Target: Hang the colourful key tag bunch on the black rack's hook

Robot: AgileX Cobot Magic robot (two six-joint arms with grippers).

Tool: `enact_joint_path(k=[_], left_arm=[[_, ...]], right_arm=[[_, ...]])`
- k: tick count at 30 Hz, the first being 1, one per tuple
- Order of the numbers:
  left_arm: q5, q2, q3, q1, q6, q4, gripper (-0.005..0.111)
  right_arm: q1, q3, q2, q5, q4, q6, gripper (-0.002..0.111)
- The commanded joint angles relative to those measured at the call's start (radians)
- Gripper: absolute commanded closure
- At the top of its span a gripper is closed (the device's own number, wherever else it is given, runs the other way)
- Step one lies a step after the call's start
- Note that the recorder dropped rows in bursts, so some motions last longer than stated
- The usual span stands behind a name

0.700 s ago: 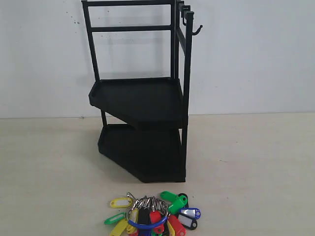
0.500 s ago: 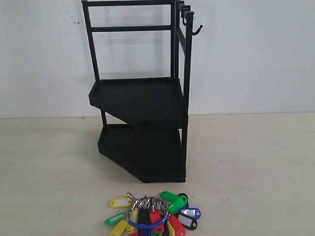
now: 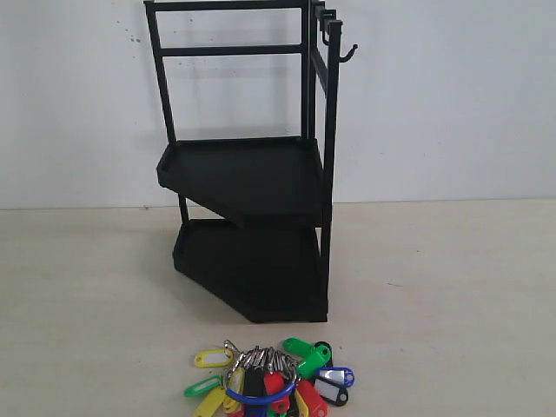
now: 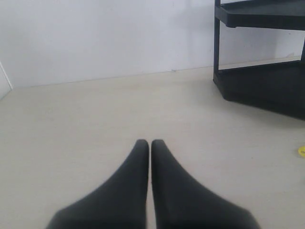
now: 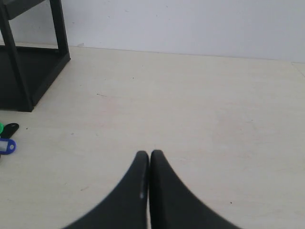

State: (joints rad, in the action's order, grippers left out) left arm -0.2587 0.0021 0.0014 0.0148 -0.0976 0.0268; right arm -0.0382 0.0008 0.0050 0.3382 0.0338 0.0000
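Note:
The colourful key tag bunch (image 3: 268,380) lies flat on the pale table just in front of the black rack (image 3: 248,174), its blue loop on the near side. The hook (image 3: 347,54) juts sideways from the rack's front corner post, high up and bare. Neither arm shows in the exterior view. My left gripper (image 4: 150,142) is shut with nothing in it, hovering over bare table with the rack's lower trays (image 4: 267,86) off to one side. My right gripper (image 5: 149,153) is also shut on nothing; a few tags of the bunch (image 5: 6,139) show at that view's edge.
A white wall (image 3: 452,104) stands close behind the rack. More small hooks (image 3: 327,26) sit further back on the rack's top rail. Bare table (image 3: 452,295) spreads to both sides of the rack and the bunch.

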Motion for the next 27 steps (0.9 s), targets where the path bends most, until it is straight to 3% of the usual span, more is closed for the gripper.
enact_joint_path(k=[1,12,22,27], left_arm=[[0.005,-0.002,-0.001,-0.001,0.001,-0.003,0.102],[0.005,-0.002,-0.001,-0.001,0.001,-0.003,0.102],[0.005,-0.002,-0.001,-0.001,0.001,-0.003,0.102],[0.005,-0.002,-0.001,-0.001,0.001,-0.003,0.102]], right_arm=[[-0.002,-0.001,-0.005,-0.004,0.001,0.0,0.108],[-0.002,-0.001,-0.005,-0.069,0.001,-0.032,0.108],[-0.002,-0.001,-0.005,-0.514,0.001,-0.027,0.108],[-0.002,-0.001,-0.005,-0.548,0.001,0.032,0.108]])
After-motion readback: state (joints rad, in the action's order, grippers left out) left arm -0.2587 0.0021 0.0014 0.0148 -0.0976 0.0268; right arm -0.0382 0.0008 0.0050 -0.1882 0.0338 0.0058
